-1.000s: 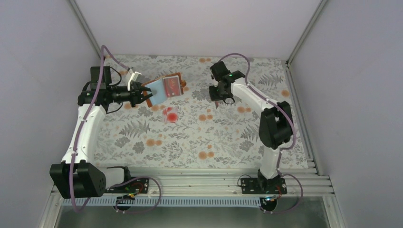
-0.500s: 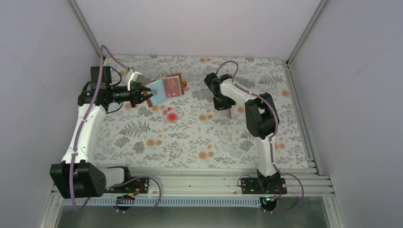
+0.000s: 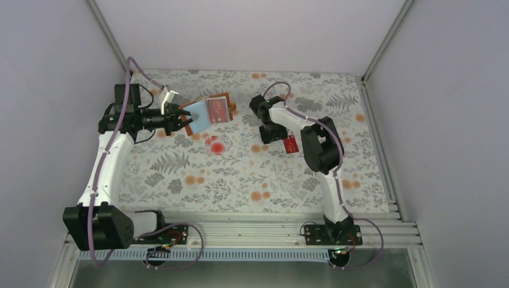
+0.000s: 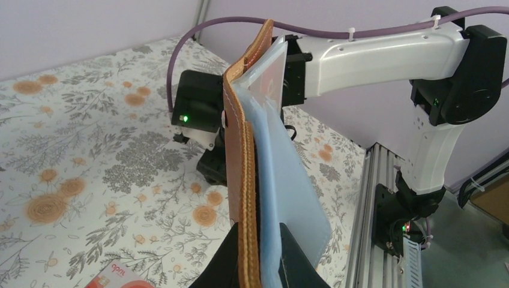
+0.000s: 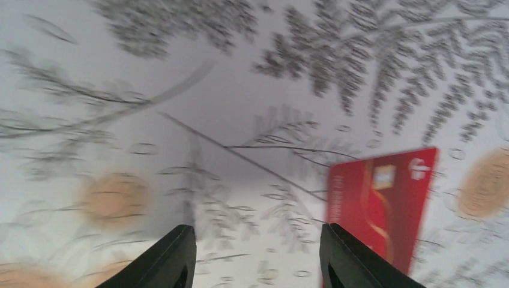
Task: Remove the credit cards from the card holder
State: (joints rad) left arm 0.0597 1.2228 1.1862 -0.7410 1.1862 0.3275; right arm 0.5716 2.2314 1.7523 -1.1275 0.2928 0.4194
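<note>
Left arm (image 3: 105, 168) and right arm (image 3: 288, 118): both are showing smooth white links alternating with chunky black joint housings. A purple cable (image 3: 144, 73) is running along each arm. White cable ties (image 4: 351, 31) are pinning it to the right arm's link. A green light (image 4: 185, 118) is glowing on a black wrist block, and a red light (image 4: 409, 226) low at the right base. Right gripper (image 5: 255, 229): its fingers (image 5: 171, 258) are reading matte black, blunt and wedge-shaped.

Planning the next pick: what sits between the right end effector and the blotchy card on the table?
Nothing. In the top view, only bare floral cloth lies between the right end effector and the blotchy card.
</note>
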